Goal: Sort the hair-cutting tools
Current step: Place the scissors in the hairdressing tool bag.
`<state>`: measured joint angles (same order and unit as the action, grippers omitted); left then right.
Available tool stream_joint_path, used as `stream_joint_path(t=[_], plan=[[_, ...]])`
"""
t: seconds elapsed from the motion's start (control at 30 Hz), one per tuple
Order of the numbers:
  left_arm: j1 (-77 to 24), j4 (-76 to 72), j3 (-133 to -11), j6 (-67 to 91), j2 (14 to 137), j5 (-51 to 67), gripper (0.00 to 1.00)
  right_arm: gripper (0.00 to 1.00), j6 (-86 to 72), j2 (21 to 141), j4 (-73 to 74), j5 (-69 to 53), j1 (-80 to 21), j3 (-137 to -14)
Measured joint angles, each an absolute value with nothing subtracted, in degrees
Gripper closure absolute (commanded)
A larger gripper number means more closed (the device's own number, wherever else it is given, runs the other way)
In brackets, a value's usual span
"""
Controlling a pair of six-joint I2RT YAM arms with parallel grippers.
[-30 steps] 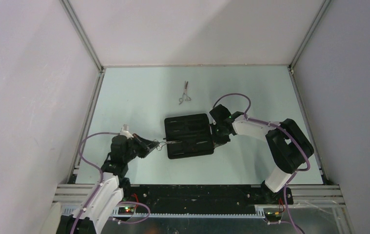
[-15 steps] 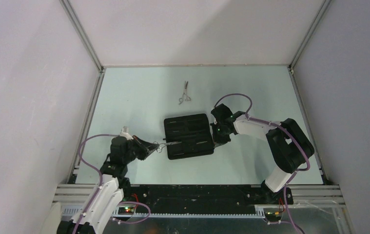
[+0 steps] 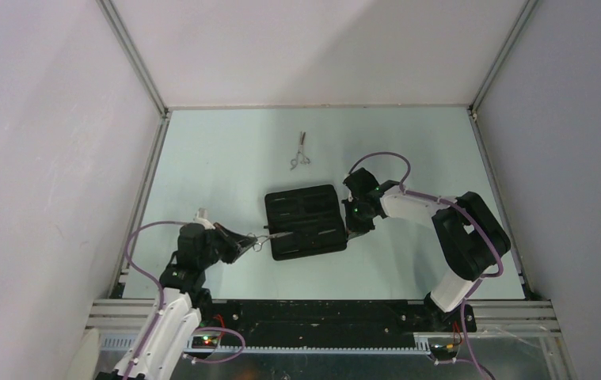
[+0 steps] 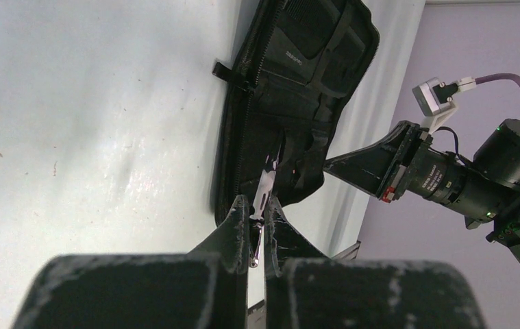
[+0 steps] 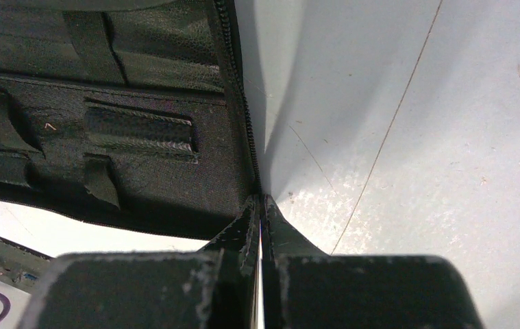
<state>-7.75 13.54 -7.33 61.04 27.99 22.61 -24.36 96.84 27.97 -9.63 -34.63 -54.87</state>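
Observation:
My left gripper (image 3: 251,240) is shut on a pair of small silver scissors (image 3: 269,236) by the handle end. Their blades (image 4: 265,192) point at the near left edge of the open black case (image 3: 305,222), and the tips reach over its inner pockets. In the left wrist view my left gripper (image 4: 257,209) has the scissors pinched between its fingertips. A second pair of scissors (image 3: 300,154) lies loose on the table behind the case. My right gripper (image 3: 350,227) is shut at the case's right edge; in its wrist view my right gripper (image 5: 260,202) pinches the zipper rim of the case (image 5: 106,123).
The case (image 4: 298,89) lies open and flat in the middle of the pale table (image 3: 218,158). The right arm's forearm (image 3: 416,206) stretches in from the right. Metal frame rails (image 3: 142,198) and white walls bound the table on both sides and at the back.
The left arm has drawn a little toward the near edge with the scissors still held. The case has hardly moved, and neither has the right gripper.

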Motion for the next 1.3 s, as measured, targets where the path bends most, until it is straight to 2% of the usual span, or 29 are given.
stream_joint_path(t=[0.33, 0.93, 1.3], plan=[[-7.68, 18.31, -9.98, 60.97, 27.88, 22.94, 1.0, 1.0, -24.36, 96.86, 27.94, -9.82, -34.54, -54.87], [-7.14, 2.28, -4.34, 64.36, 35.62, 26.55, 1.0, 1.0, -24.36, 96.95, 28.23, -10.24, -34.26, -54.87], [-9.52, 15.2, -10.46, 59.94, 37.52, 27.97, 1.0, 1.0, -24.36, 96.95, 28.34, -10.24, -34.22, -54.87]])
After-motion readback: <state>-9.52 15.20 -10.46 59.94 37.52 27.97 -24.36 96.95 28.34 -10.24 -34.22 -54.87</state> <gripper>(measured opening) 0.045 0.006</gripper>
